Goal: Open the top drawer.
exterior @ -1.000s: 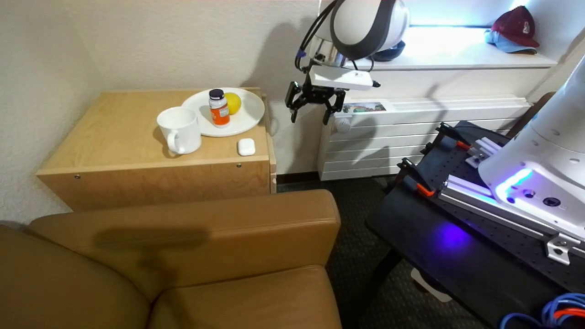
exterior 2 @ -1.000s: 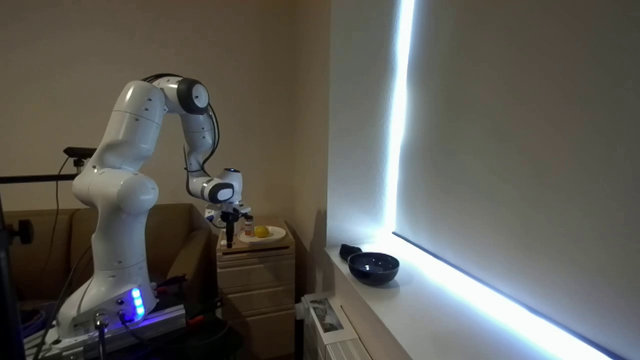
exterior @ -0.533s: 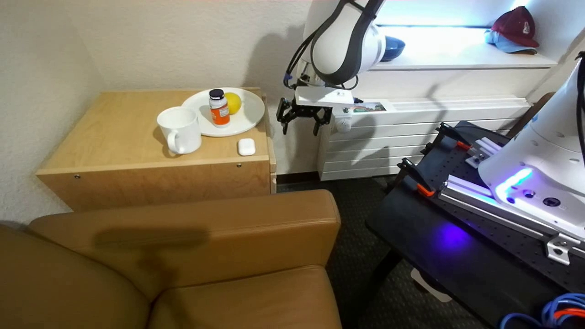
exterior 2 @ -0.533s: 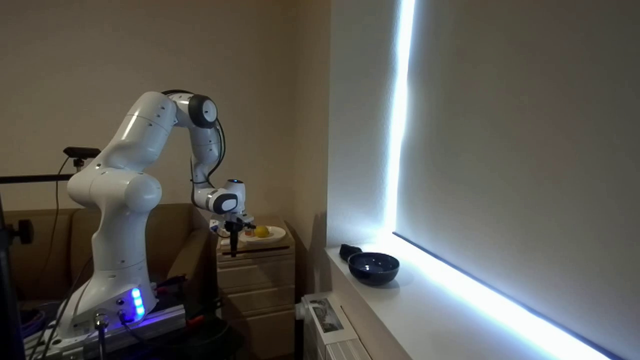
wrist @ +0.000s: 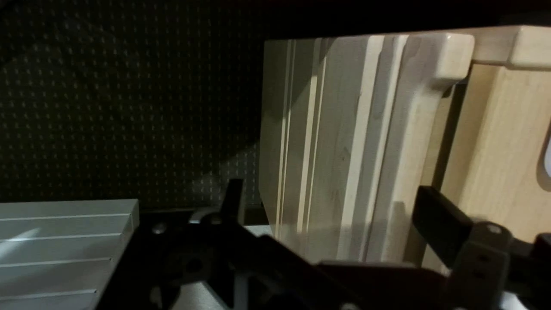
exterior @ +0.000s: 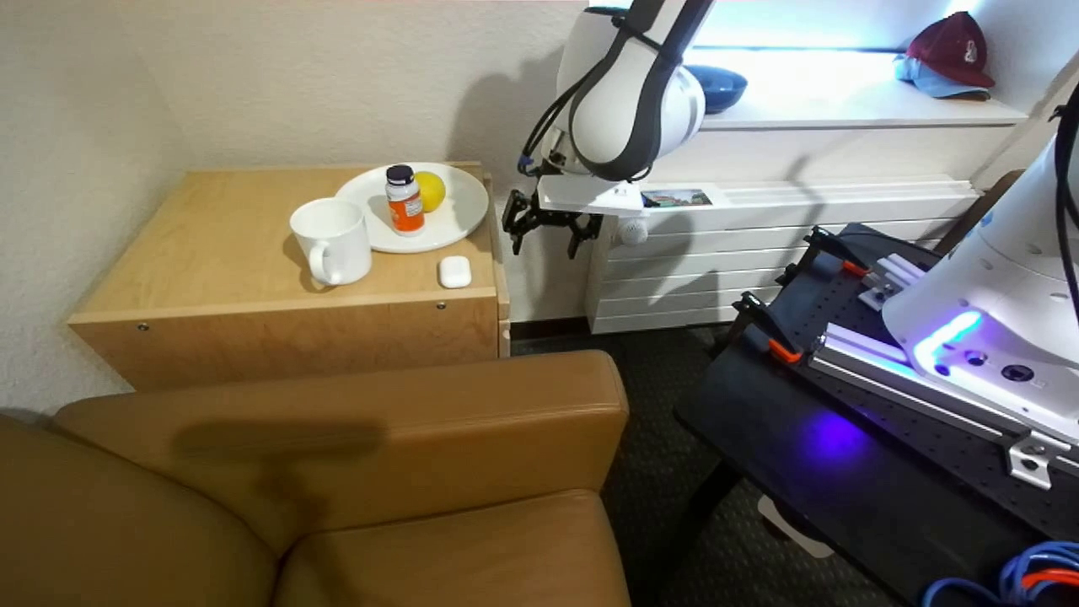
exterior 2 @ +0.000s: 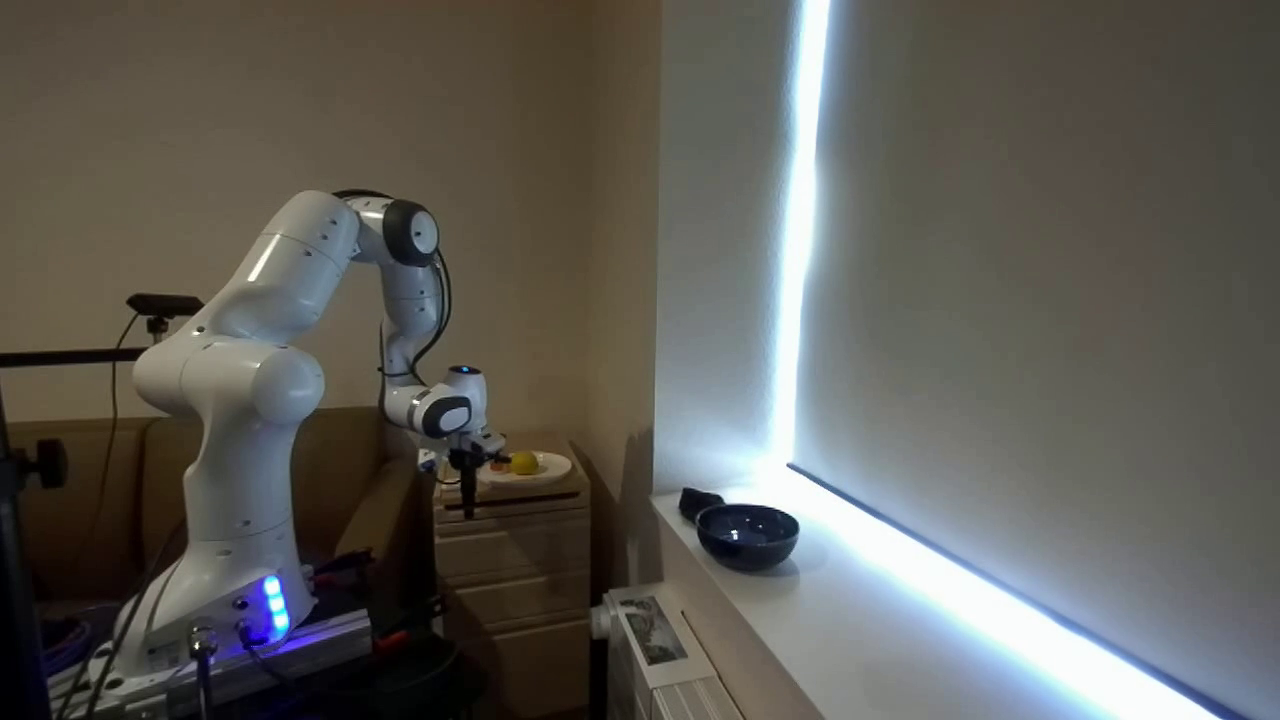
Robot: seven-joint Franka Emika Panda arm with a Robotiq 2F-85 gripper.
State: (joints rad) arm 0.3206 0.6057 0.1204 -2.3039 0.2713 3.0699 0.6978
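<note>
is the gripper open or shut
Open: the wrist view shows the gripper with its two fingers well apart, nothing held between them.

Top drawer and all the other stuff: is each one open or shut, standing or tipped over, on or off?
Top drawer: not pulled far out; shut or slightly ajar, can't tell
Lower drawers: look shut
Fingers: open, gripping nothing
Bottle: upright, cap on
Mug: standing, not tipped
Bowl: upright
White case: lying flat, looks shut
Window blind: down
Base light: lit, blue
</note>
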